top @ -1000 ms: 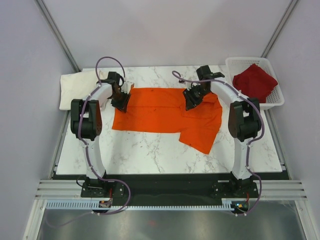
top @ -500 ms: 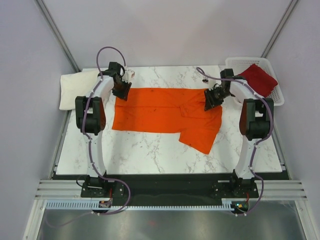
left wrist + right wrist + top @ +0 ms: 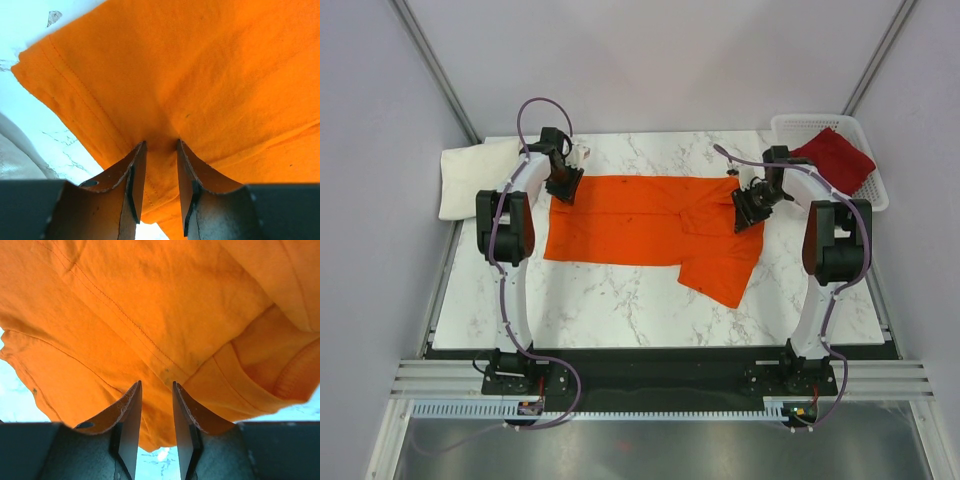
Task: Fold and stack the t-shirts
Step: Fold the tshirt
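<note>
- Left gripper [image 3: 563, 186] and right gripper [image 3: 748, 210], from above: each is part open over one far end of the orange t-shirt [image 3: 640, 225], spread on the marble table [image 3: 620, 300].
- Dark red t-shirt [image 3: 832, 160] sits in the basket [image 3: 876, 205]; cream-white t-shirt [image 3: 470, 178] lies far left.
- Left wrist: fingers [image 3: 125, 175] are parted over puckered orange cloth near its corner.
- Right wrist: fingers [image 3: 125, 415] are parted over orange fabric by a stitched hem.

Your white marble-patterned tabletop [image 3: 620, 300] carries three things. A bright orange cloth t-shirt [image 3: 620, 220] lies spread flat across the middle, with one part reaching down toward 5 o'clock. A cream-white folded cloth shirt [image 3: 470, 180] sits at 10 o'clock, lapping over the left edge. A white plastic lattice basket [image 3: 800, 120] stands at 2 o'clock, at the far corner.
</note>
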Available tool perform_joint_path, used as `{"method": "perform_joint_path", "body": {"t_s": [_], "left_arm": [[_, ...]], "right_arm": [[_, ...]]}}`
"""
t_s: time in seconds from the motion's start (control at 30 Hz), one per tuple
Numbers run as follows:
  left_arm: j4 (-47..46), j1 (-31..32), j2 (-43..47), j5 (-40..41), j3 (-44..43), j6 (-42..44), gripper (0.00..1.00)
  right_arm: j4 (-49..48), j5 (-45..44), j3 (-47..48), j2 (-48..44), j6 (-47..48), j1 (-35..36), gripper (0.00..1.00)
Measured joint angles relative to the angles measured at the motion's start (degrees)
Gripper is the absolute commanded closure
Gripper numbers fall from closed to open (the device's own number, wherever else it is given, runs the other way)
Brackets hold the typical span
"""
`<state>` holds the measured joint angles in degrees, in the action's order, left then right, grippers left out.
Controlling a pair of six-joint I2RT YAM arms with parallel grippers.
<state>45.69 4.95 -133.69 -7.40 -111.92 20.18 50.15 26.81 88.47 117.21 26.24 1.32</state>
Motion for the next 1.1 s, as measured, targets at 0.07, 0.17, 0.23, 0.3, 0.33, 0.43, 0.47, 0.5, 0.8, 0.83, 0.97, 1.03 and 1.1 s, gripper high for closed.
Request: {"method": "perform_joint_path", "body": {"t_s": [0.07,0.17,0.23,0.3,0.33,0.43,0.47,0.5,0.8,0.83,0.97,1.03,1.1], "left_arm": [[0.00,0.00,0.00,0.00,0.00,0.00,0.62],[0.00,0.00,0.00,0.00,0.00,0.00,0.62],[0.00,0.00,0.00,0.00,0.00,0.00,0.62],[0.02,0.00,0.00,0.00,0.00,0.00,0.62],[0.02,0.00,0.00,0.00,0.00,0.00,0.62],[0.00,0.00,0.00,0.00,0.00,0.00,0.62],[0.00,0.00,0.00,0.00,0.00,0.00,0.62],[0.00,0.00,0.00,0.00,0.00,0.00,0.62],[0.02,0.00,0.00,0.00,0.00,0.00,0.62],[0.02,0.00,0.00,0.02,0.00,0.00,0.62],[0.00,0.00,0.00,0.02,0.00,0.00,0.62],[0.00,0.00,0.00,0.02,0.00,0.00,0.62],[0.00,0.00,0.00,0.02,0.00,0.00,0.62]], "right_arm": [[0.00,-0.31,0.00,-0.72,0.44,-0.07,0.60],[-0.02,-0.57,0.00,-1.11,0.79,-0.07,0.60],[0.00,-0.74,-0.13,-1.07,0.85,-0.07,0.59],[0.02,-0.81,-0.28,-1.03,1.03,-0.07,0.59],[0.00,-0.85,-0.33,-0.92,1.09,-0.04,0.59],[0.00,-1.25,-0.48,-0.72,1.46,-0.11,0.58],[0.02,-1.38,-0.55,-0.61,1.64,-0.11,0.58],[-0.04,-1.51,-0.61,-0.46,1.77,-0.17,0.58],[-0.31,-2.27,-1.81,0.07,2.62,-0.44,0.63],[-0.39,-2.27,-1.81,0.11,2.58,-0.44,0.67],[-1.03,-2.27,-1.84,0.35,2.62,-0.44,0.71],[-1.49,-2.27,-1.84,0.35,2.60,-0.44,0.71],[-1.81,-2.27,-1.84,0.35,2.58,-0.44,0.71]]}}
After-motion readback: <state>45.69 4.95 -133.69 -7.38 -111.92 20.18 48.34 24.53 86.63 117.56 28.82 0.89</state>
